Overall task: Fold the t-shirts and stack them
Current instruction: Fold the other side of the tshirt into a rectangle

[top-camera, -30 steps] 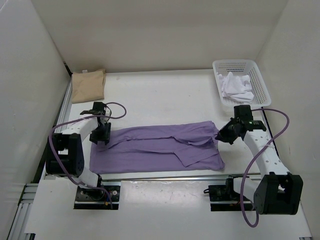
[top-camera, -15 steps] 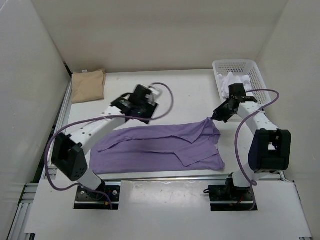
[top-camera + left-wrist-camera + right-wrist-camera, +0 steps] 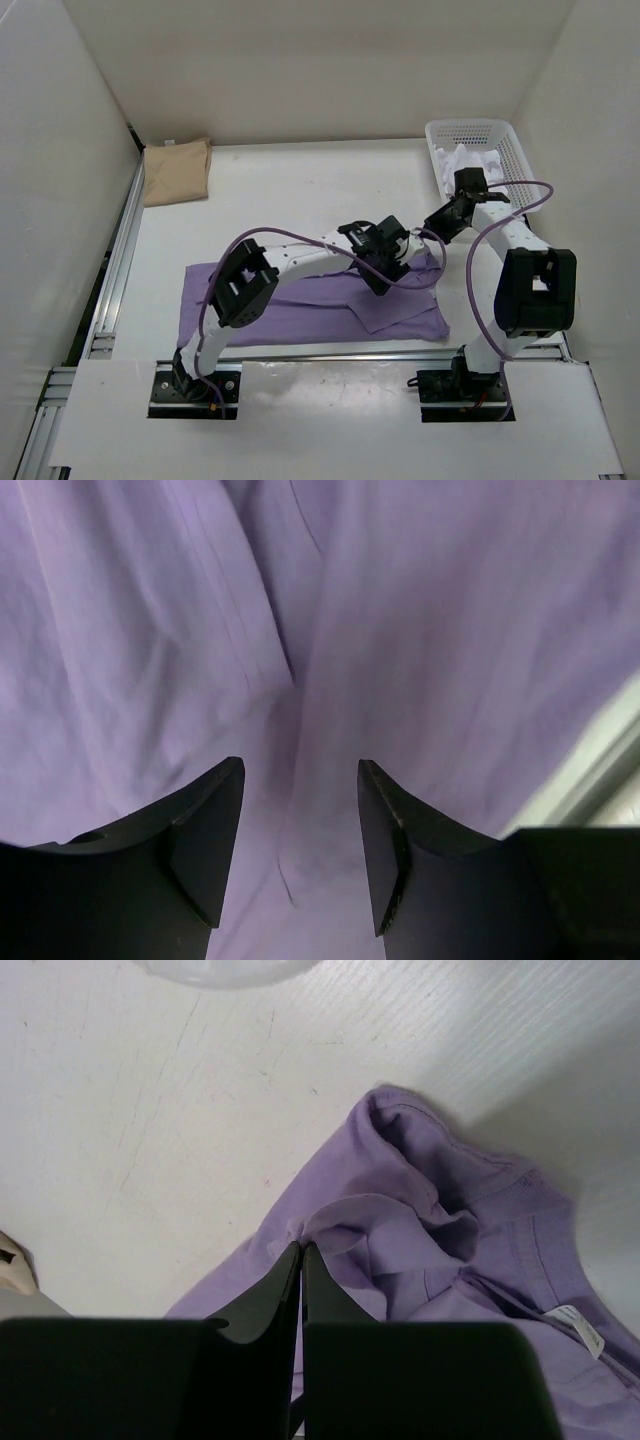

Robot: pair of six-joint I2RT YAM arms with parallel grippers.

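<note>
Top: shows purple shirt [image 3: 290, 300] spread on table [image 3: 300, 190], tan shirt [image 3: 176, 171] folded far left, white shirt [image 3: 470, 163] bunched in basket [image 3: 524, 170] far right. Left gripper [image 3: 385, 264] low over purple shirt's right half, right gripper [image 3: 436, 229] at its far right corner.
Left wrist: jaws apart, nothing between, purple cloth below.
Right wrist: jaws together, pinching a fold of purple shirt by the collar.

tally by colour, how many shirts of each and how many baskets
tan shirt: 1
purple shirt: 1
white shirt: 1
basket: 1
total: 4
</note>
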